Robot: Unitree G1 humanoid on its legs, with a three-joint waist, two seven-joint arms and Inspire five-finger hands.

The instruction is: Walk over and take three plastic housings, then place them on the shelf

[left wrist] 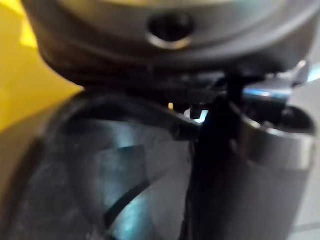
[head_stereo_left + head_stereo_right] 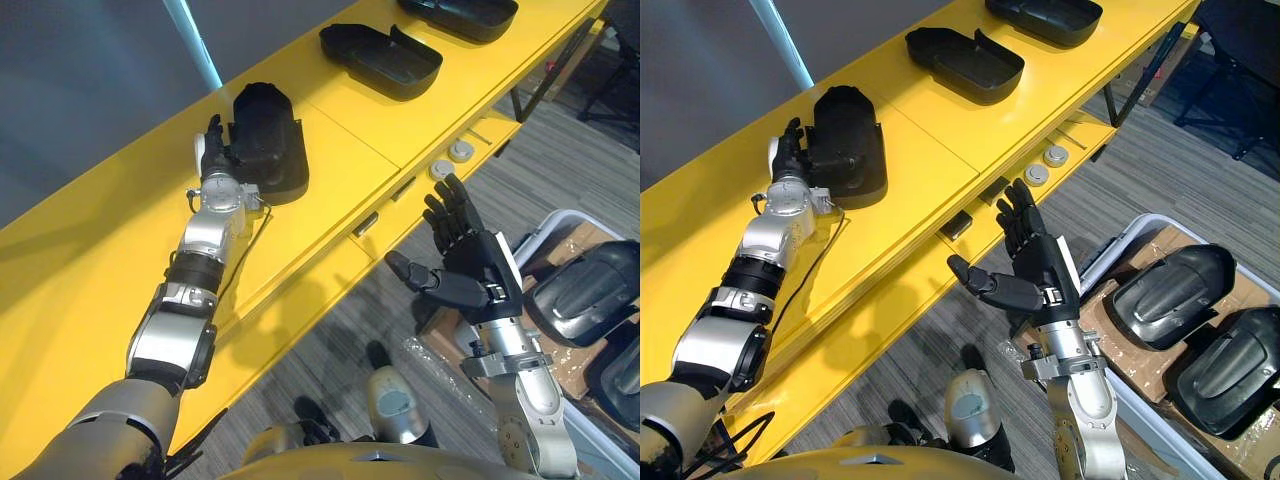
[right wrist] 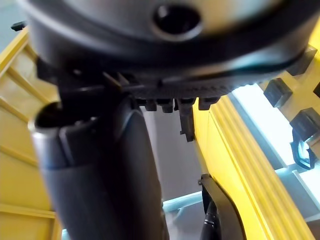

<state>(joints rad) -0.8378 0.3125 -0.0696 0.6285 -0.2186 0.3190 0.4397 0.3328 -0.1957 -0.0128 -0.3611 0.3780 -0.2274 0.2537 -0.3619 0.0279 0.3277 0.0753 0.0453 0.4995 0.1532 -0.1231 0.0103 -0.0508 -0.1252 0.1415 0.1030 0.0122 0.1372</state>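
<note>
Contact shows where the left hand (image 2: 212, 155) meets the nearest black plastic housing (image 2: 272, 140) on the yellow shelf (image 2: 100, 260); whether it grips, I cannot tell. The right hand (image 2: 468, 262) hangs spread, empty. This housing looks light, stiff, slick: take its rim.

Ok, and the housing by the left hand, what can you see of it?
The housing is a black plastic shell with a dull sheen, elongated, with rounded ends and a raised body. It lies on the yellow shelf, its long side running away from the robot. The left hand is against its left edge; whether it grips the housing is not clear.
</note>
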